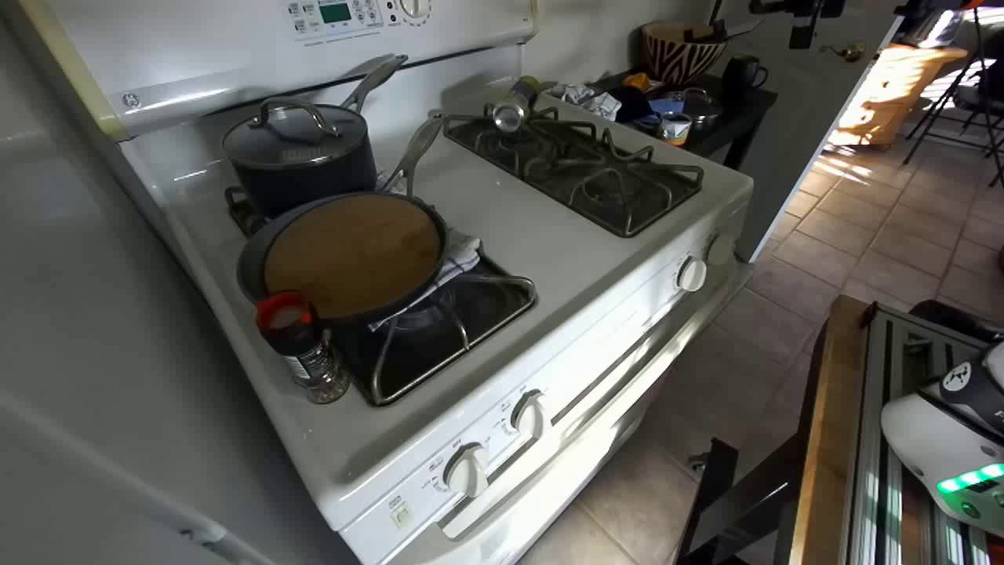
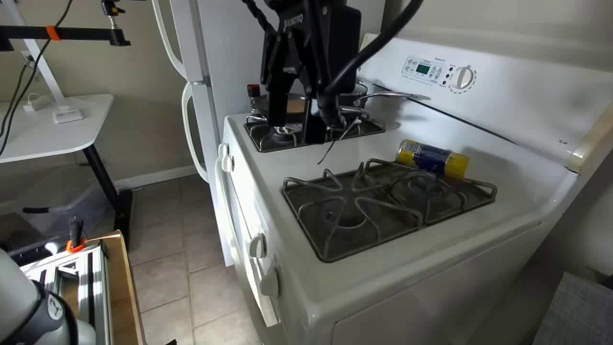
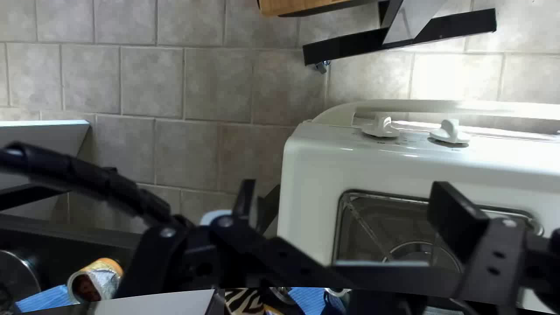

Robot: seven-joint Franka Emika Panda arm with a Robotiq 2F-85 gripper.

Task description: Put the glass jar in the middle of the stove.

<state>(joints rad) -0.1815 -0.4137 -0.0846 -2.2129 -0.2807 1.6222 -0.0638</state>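
The glass jar (image 1: 314,367), clear with dark contents and a red lid, stands upright on the stove's white top, at its corner beside the frying pan. Its red lid also shows in an exterior view (image 2: 253,90), behind the gripper; the jar is out of the wrist view. The stove (image 1: 490,208) is white with black grates; its top also shows in an exterior view (image 2: 287,165) and in the wrist view (image 3: 310,192). My gripper (image 2: 295,120) hangs above the stove, open and empty, away from the jar. In the wrist view its fingers (image 3: 350,203) are wide apart.
A frying pan (image 1: 254,267) holding a round brown disc and a dark lidded pot (image 1: 314,176) stand on the jar's side. Their handles stick out. A yellow-blue can (image 2: 433,157) lies on the rear grate. A dark side table with a striped bowl (image 1: 681,55) adjoins the stove.
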